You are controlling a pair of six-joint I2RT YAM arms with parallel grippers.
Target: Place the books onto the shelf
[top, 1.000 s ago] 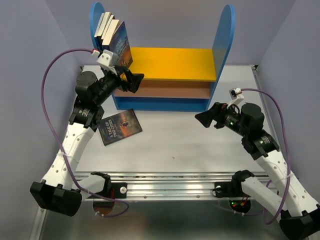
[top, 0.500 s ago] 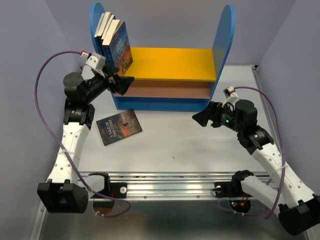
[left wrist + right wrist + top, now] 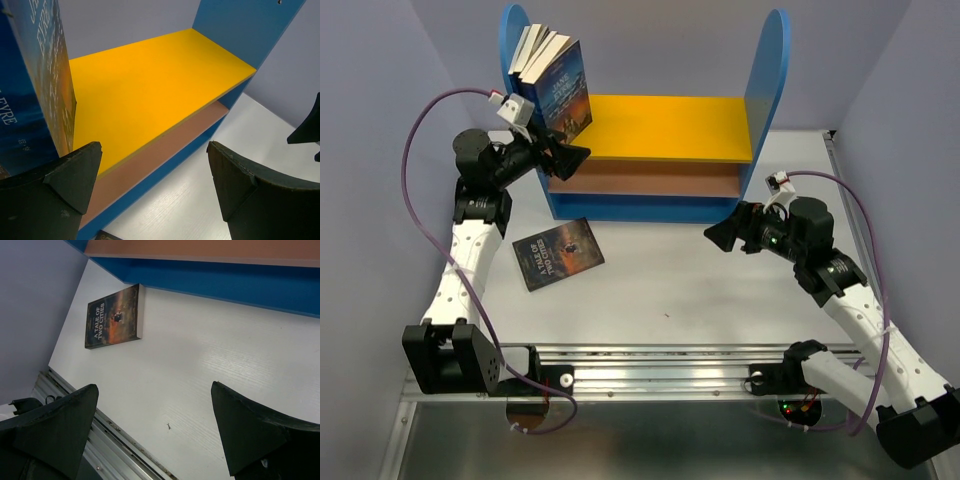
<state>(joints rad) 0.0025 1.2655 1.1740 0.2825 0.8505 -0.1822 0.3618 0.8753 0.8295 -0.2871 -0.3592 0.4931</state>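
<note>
Pulled back from the shelf (image 3: 767, 70) since a second ago, the left gripper (image 3: 578, 160) now hangs just off the shelf's front left corner, jaws released and holding nothing. The shelved books (image 3: 535, 55) have tipped into a looser, more fanned lean. They stand at the left end of the yellow upper board (image 3: 665, 125), tops against the blue left side panel (image 3: 512, 30), pale page edges showing. Jane Eyre (image 3: 565, 90) faces outward at the front, its cover deep blue with an orange glow low down. In the left wrist view that cover (image 3: 47, 75) fills the left edge, beside the bare yellow board (image 3: 150, 85).

A Tale of Two Cities (image 3: 558, 252) lies flat and face up on the white counter (image 3: 720, 290), near the shelf's blue base, with a dark cover and a reddish centre. The right gripper (image 3: 713, 238) hovers over the counter well to its right, jaws spread wide and empty, and the book (image 3: 114, 317) shows in its own camera.
</note>
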